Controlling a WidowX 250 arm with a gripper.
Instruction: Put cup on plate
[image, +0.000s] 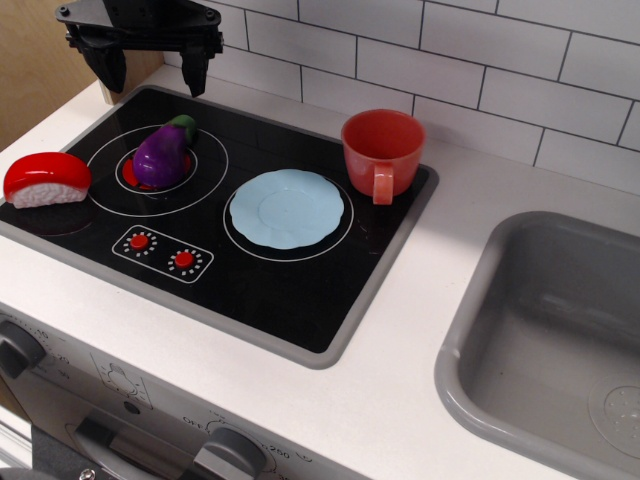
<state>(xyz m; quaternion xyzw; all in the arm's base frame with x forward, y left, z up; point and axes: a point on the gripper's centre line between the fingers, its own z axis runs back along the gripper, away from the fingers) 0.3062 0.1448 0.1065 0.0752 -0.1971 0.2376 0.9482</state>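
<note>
The coral-red cup (382, 150) stands upright at the back right corner of the black stovetop, handle facing the front. The light-blue scalloped plate (287, 208) lies flat on the right burner ring, just left and in front of the cup, not touching it. My black gripper (152, 72) hangs at the top left, above the stove's back left corner, far from both. Its two fingers are spread apart and hold nothing.
A purple toy eggplant (165, 150) lies on the left burner. A red-and-white sushi piece (45, 180) sits at the stove's left edge. Two red knobs (160, 251) are at the stove front. A grey sink (560, 330) is to the right. White tiled wall behind.
</note>
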